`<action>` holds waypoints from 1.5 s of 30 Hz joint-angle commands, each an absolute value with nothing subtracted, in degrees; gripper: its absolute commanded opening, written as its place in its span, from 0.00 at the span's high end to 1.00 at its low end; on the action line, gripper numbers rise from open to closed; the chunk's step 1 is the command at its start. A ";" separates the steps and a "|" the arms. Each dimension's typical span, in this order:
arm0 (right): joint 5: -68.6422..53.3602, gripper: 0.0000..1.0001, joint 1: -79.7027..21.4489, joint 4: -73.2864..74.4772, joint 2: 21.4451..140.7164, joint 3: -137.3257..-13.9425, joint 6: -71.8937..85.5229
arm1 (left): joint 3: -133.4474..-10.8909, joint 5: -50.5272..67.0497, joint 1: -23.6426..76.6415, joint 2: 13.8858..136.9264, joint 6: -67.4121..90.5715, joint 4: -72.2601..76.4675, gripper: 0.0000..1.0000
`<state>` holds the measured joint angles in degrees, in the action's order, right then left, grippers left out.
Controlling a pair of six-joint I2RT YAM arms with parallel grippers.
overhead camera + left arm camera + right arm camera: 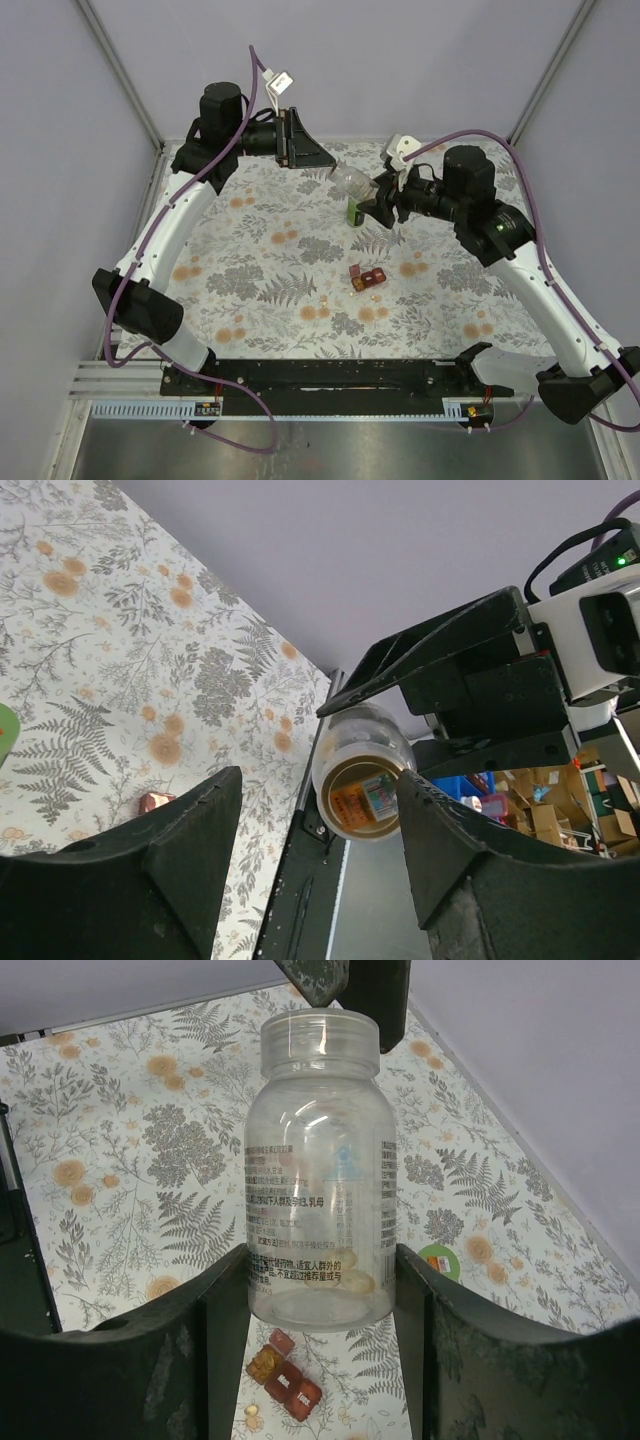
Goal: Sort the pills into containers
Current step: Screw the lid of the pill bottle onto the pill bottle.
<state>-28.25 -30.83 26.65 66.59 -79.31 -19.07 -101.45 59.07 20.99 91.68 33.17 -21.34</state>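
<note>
Right hand [320, 1260]: clenched across the lower body of the clear bottle [320, 1160], holding it off the desk [120, 1160].
Left hand [320, 785]: at the bottle's far end, fingers standing apart either side of the cap [320, 1035]. A gap shows on one side, so it has no grip on the cap yet.
Bottle's place: between the right hand's fingers, cap pointing away from that hand toward the left one.
Pills [352, 1280]: a few lie inside, down by the base.
Handling: probably light, stiff thin plastic. It looks smooth and apt to turn in the pads, so hold the body firmly and take the cap squarely by its wide rim.
Other containers: the pill box [285, 1380] lies on the desk under the right hand, and the green bottle [440, 1260] is off to that hand's side.
Writing: columns of small print on the bottle's wall — too fine to read, no brand made out.
</note>
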 commanded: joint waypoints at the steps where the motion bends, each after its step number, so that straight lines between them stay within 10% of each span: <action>1: -25.75 1.00 -32.17 26.37 66.71 -80.77 -21.35 | -103.19 61.70 21.27 90.18 36.56 -18.90 0.33; 31: -23.55 1.00 -33.84 27.07 67.15 -80.60 -22.41 | -101.95 61.26 23.82 87.98 26.64 -29.44 0.52; 45: -34.53 1.00 -33.75 27.33 68.99 -82.26 -15.30 | -103.62 71.18 23.99 87.63 15.22 -28.48 0.95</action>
